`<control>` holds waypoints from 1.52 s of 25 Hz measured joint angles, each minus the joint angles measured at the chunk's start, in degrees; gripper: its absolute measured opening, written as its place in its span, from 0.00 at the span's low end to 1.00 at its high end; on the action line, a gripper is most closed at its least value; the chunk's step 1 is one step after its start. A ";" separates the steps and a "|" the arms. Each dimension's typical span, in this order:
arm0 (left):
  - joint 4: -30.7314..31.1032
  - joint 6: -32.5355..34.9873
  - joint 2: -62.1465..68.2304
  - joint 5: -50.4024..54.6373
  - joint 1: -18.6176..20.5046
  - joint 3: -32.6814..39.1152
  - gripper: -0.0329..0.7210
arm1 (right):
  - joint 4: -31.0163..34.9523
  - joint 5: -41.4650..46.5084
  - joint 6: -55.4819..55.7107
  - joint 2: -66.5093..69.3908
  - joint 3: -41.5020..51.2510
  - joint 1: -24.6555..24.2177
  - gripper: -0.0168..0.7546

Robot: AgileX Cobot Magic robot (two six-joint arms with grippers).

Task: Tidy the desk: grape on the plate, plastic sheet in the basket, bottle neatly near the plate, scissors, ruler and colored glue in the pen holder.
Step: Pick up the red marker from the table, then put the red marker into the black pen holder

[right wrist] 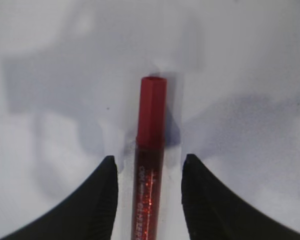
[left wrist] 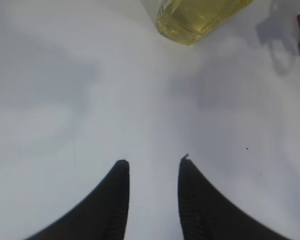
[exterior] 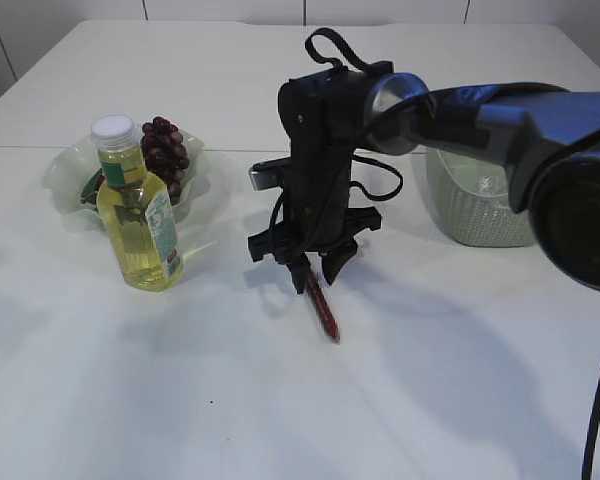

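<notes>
Right gripper (exterior: 316,268) is down on the bench (exterior: 430,400) over the colored glue (exterior: 321,307), a red glitter tube lying flat in the middle. In the right wrist view the jaws sit apart with the tube (right wrist: 150,165) running straight up the gap between them. I can't tell if either pad touches it yet, so I'd call it spread and not clamped.

If I were doing this grab, I'd close slowly and keep the tube centred so it doesn't roll or squirt out sideways. It's thin and round, so an off-centre pinch will probably spin it. Gripping on the body rather than the red cap end seems safer, and lift straight up before swinging anywhere. No pen holder shows in any view, so I can't say where it has to go from here.

Left gripper (left wrist: 152,167) hangs over bare bench with its jaws open and nothing between them, the base of the bottle (left wrist: 197,17) just ahead of it.

Bottle (exterior: 135,205) stands upright right in front of the plate (exterior: 65,175), grape (exterior: 166,155) already on the plate. Basket (exterior: 475,205) sits behind the right arm.

Writing: there's pale print along the glue tube and a green and white label on the bottle, but both are too blurry to read.
</notes>
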 joint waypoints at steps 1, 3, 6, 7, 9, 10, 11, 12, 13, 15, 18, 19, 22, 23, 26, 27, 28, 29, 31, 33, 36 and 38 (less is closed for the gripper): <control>0.00 0.00 0.00 0.00 0.00 0.00 0.37 | 0.00 0.00 0.00 0.17 0.00 0.00 0.47; 0.00 0.00 0.00 0.00 0.00 0.00 0.37 | 0.00 0.00 -0.12 0.74 0.00 0.00 0.47; 0.00 0.00 0.00 0.00 0.00 0.00 0.37 | 0.11 0.00 -0.10 0.97 0.00 0.00 0.46; 0.00 0.00 0.00 0.00 0.00 0.00 0.37 | 0.12 0.00 -0.10 0.97 0.00 0.00 0.45; 0.00 0.00 0.00 0.00 0.00 0.00 0.37 | 0.12 0.00 -0.10 0.97 0.00 0.00 0.39; 0.00 0.00 0.00 0.00 0.00 0.00 0.37 | 0.12 0.00 -0.10 0.97 0.00 0.00 0.35; 0.00 0.00 0.00 0.00 0.00 0.00 0.37 | 0.12 0.00 -0.10 0.97 0.00 0.00 0.30; 0.00 0.00 0.00 0.00 0.00 0.00 0.37 | 0.22 0.00 -0.10 0.97 0.00 0.00 0.27; 0.00 0.00 0.00 0.00 0.00 0.00 0.37 | 0.34 0.00 -0.10 0.97 0.00 0.00 0.23; 0.00 0.00 0.00 0.00 0.00 0.00 0.37 | 0.34 0.00 -0.10 0.97 -0.02 0.00 0.17; 0.00 0.04 0.00 0.00 0.00 0.00 0.37 | 0.77 0.00 -1.82 0.85 -0.02 0.00 0.13; 0.00 0.04 0.00 0.00 0.00 0.00 0.37 | 1.76 0.00 -2.78 0.75 -0.02 0.00 0.12; 0.00 0.04 0.00 0.00 0.00 0.00 0.37 | 6.42 0.00 -5.72 -0.25 -0.02 -1.01 0.12; 0.00 0.04 0.00 0.00 0.00 0.00 0.37 | 8.71 0.00 -6.69 -0.98 -0.02 -1.59 0.12; 0.19 0.04 0.00 0.00 0.00 0.00 0.37 | 16.60 0.00 -10.66 -3.34 -0.02 -4.56 0.12; 0.27 0.04 0.00 0.00 0.00 0.00 0.37 | 19.68 0.00 -12.27 -4.23 -0.02 -5.66 0.12; 0.35 0.04 0.00 0.00 0.00 0.00 0.37 | 22.24 0.00 -13.71 -5.06 -0.02 -7.07 0.11; 0.42 0.04 0.00 0.00 0.00 0.00 0.37 | 25.26 0.00 -15.49 -5.71 -0.02 -8.45 0.11; 0.42 0.04 0.00 0.19 0.00 0.00 0.37 | 31.21 0.00 -19.54 -7.00 -0.02 -10.82 0.11; 0.49 0.04 0.00 0.44 0.00 0.00 0.37 | 36.47 0.00 -23.68 -7.89 -0.02 -13.30 0.11; 0.49 0.04 0.00 0.44 0.00 0.00 0.37 | 45.30 0.00 -30.85 -9.03 -0.02 -16.48 0.11; 0.49 0.04 0.00 0.55 0.00 0.00 0.37 | 51.97 0.00 -36.17 -9.29 -0.02 -18.41 0.11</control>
